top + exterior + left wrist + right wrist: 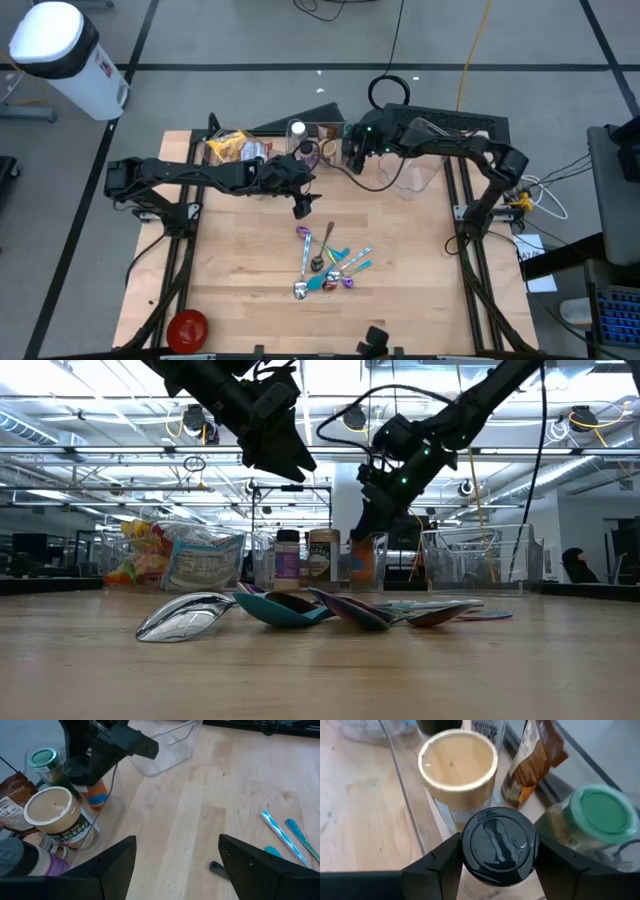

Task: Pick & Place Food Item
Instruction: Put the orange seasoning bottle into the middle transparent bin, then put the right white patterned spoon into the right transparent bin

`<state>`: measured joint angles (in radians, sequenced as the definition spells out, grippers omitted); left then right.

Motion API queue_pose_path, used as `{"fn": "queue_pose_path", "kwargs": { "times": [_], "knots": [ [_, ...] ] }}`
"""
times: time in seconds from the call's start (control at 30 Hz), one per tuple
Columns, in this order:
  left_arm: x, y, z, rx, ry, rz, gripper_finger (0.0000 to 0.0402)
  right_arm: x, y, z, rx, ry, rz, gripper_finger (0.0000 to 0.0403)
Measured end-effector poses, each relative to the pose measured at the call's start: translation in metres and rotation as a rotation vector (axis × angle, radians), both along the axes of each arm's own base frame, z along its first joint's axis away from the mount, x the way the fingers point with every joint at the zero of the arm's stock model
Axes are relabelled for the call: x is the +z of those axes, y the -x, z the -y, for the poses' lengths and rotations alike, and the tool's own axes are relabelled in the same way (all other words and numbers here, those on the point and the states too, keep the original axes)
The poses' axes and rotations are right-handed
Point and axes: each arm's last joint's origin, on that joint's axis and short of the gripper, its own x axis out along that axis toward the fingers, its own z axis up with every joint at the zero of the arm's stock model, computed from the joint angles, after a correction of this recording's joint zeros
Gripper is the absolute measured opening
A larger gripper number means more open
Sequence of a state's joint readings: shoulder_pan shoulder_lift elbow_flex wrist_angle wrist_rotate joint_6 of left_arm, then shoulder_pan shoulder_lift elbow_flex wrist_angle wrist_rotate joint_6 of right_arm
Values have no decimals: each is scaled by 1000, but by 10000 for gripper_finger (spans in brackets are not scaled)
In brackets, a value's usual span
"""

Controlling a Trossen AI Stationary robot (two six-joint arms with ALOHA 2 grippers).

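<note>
Both arms are matte black, built of slim tubular links joined by chunkier boxy housings. The left arm (pixel 200 175) ends in a blocky wrist, and the left gripper (pixel 175 865) has two broad, flat, dark fingers (pixel 107 862) with angled inner edges. The right arm (pixel 450 145) carries a small green light near its wrist and a thin black cable looping beside it. The right gripper (pixel 497 865) shows dark, faceted fingers (pixel 437 865).

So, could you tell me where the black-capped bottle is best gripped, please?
Probably at the neck just under the black cap, coming straight down from above. The bottle stands upright, crowded by the tan-lidded jar and green-lidded jar, so side approaches look blocked. The right gripper already straddles it there.
</note>
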<state>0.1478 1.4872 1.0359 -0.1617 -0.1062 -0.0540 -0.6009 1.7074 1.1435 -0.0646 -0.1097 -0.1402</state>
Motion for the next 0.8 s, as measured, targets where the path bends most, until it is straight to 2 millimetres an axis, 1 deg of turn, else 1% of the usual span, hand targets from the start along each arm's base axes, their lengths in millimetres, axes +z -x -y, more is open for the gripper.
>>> {"fn": "queue_pose_path", "kwargs": {
  "times": [0.07, 0.23, 0.4, 0.57, 0.7, 0.8],
  "knots": [
    [0, 0, 0, 0, 0, 0, 285, -5, -2, 1, 0, -5, -7, 197],
    [0, 0, 0, 0, -1, 0, 285, -13, -4, 3, 0, -16, -22, 231],
    [0, 0, 0, -1, -1, 0, 285, -12, -4, 2, 2, -17, -25, 246],
    [0, 0, 0, -1, -1, 0, 285, 1, 0, -3, 7, 2, -8, 245],
    [0, 0, 0, 0, -1, 0, 285, 23, 5, -13, 22, 23, 25, 247],
    [0, 0, 0, -1, -1, 0, 285, 39, 12, -27, 46, 21, 22, 248]
  ]
}}
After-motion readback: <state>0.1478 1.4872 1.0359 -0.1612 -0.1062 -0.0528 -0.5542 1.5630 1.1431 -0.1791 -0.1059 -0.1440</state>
